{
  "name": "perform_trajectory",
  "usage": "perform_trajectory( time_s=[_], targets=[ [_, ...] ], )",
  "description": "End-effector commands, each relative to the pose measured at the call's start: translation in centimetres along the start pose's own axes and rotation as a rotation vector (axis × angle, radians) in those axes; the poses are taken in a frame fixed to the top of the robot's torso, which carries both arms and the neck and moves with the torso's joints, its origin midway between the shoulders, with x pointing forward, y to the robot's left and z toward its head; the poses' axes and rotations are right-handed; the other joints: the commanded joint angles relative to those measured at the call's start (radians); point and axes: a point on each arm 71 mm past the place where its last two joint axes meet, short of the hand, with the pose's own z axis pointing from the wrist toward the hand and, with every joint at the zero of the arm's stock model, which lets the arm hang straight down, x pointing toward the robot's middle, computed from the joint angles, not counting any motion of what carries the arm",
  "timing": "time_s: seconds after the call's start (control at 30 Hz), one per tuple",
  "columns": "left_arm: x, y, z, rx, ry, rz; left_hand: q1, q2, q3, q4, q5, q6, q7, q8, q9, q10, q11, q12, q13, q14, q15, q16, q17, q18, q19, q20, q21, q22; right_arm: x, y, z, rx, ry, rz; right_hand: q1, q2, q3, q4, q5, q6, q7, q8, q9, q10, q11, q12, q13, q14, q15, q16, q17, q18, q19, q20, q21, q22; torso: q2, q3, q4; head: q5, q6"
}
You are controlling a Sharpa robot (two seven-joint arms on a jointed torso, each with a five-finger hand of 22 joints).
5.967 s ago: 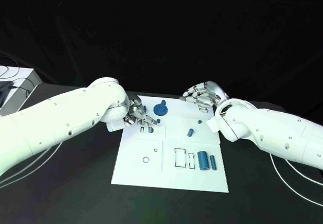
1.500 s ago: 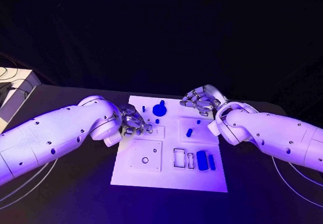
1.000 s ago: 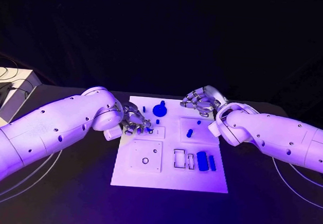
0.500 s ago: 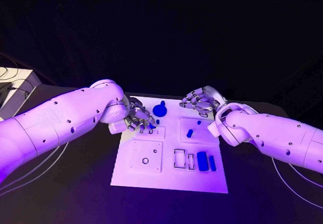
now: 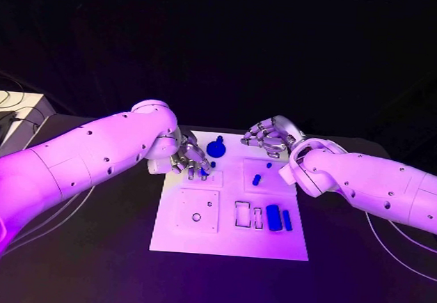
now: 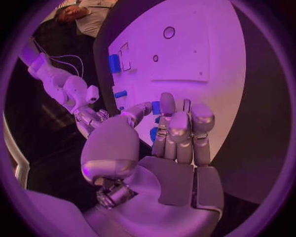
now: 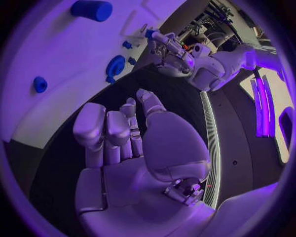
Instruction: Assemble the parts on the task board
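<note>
Now the left hand (image 5: 190, 160) has kept its height over the board's (image 5: 231, 233) near-left corner, fingers together, pinching a small blue part (image 6: 156, 107); right hand (image 5: 268, 136) stays curled, its grasp hard to tell.

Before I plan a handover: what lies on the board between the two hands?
In the head view, a round blue part with a short stem stands on the task board, between the left hand and the right hand.
</note>
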Motion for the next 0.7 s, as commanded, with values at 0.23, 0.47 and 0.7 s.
perform_trajectory(
  time_s=[0.23, 0.47, 0.7],
  targets=[
    [-0.11, -0.27, 0.1, -0.053, 0.061, 0.114, 0.03, 0.006, 0.178, -0.199, 0.031, 0.027, -0.01, -0.019, 0.008, 0.011, -0.002, -0.004, -0.001, 0.006, -0.006, 0.009, 0.006, -0.012, 0.009, 0.0, 0.012, 0.006, 0.28, 0.26, 0.17, -0.011, 0.015, -0.007, 0.003, 0.001, -0.001, -0.005, 0.002, 0.008, 0.001, -0.006, -0.001, 0.005, -0.003, -0.004, 0.001, 0.0, -0.005, -0.004, -0.001, -0.007, 0.068, -0.014, -0.005, 0.122, -0.001, -0.0008, 0.0014, 0.001, 0.0],
    [0.0, -0.16, 0.48, -0.069, 0.081, 0.116, 0.034, 0.005, 0.17, -0.201, 0.046, 0.032, -0.01, -0.027, 0.011, 0.014, -0.003, -0.004, -0.001, 0.007, -0.006, 0.012, 0.011, -0.013, 0.01, 0.0, 0.015, 0.009, 0.37, 0.36, 0.22, -0.014, 0.015, -0.006, 0.003, 0.001, -0.001, -0.005, 0.002, 0.008, 0.001, -0.006, -0.001, 0.005, -0.003, -0.004, 0.001, 0.0, -0.005, -0.004, -0.001, -0.007, 0.068, -0.014, -0.005, 0.122, -0.002, -0.0019, 0.0022, 0.002, -0.004],
    [0.15, -0.43, 0.77, -0.065, 0.076, 0.098, 0.035, 0.008, 0.164, -0.202, 0.05, 0.036, -0.01, -0.035, 0.012, 0.015, -0.003, -0.005, 0.0, 0.007, -0.006, 0.014, 0.014, -0.013, 0.011, 0.0, 0.017, 0.011, 0.46, 0.45, 0.24, -0.017, 0.016, -0.006, 0.0, 0.002, 0.001, -0.011, 0.004, 0.009, 0.001, -0.007, -0.002, 0.004, -0.003, -0.006, 0.001, 0.0, -0.005, -0.006, -0.002, -0.007, 0.067, -0.014, -0.006, 0.122, -0.001, -0.0026, 0.0017, 0.002, -0.005]
  ],
)
